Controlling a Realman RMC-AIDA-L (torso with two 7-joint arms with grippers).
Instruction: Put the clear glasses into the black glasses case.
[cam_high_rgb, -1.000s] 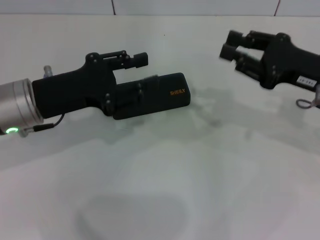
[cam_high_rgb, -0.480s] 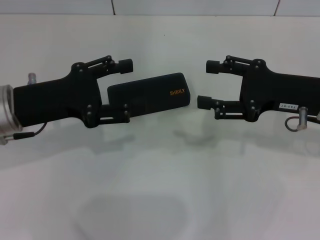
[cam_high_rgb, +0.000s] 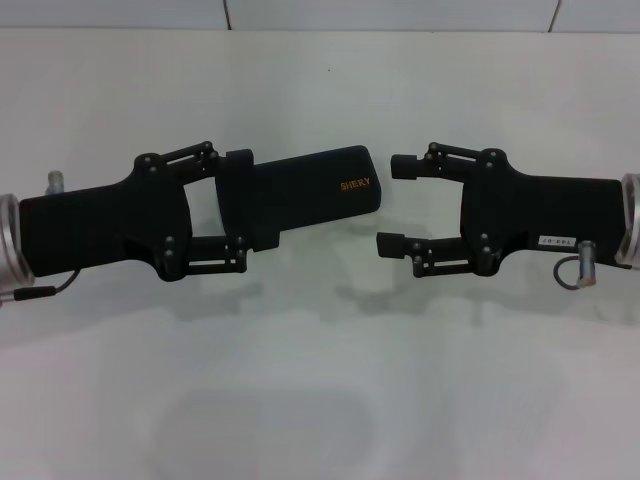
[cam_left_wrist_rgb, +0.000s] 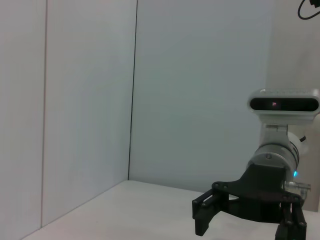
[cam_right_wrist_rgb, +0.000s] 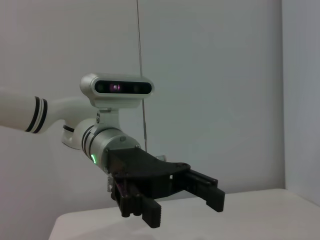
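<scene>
The black glasses case (cam_high_rgb: 310, 190) lies on the white table, lid down, with orange lettering near its right end. The clear glasses do not show in any view. My left gripper (cam_high_rgb: 240, 210) hangs open in front of the case's left end, its fingers spread wide and pointing right, and it also shows in the right wrist view (cam_right_wrist_rgb: 182, 205). My right gripper (cam_high_rgb: 394, 204) is open just right of the case, pointing left at the other gripper, with nothing between its fingers. The left wrist view catches that right gripper (cam_left_wrist_rgb: 245, 225) low against the wall.
The white table (cam_high_rgb: 320, 380) stretches to a pale tiled wall (cam_high_rgb: 400, 12) at the back. Faint shadows of both arms fall on the table below them. Both wrist views look level across the table at bare walls.
The right gripper has swung in from the upper right to face the case's right end. The left gripper drew back a little, levelled out and spread its fingers.
</scene>
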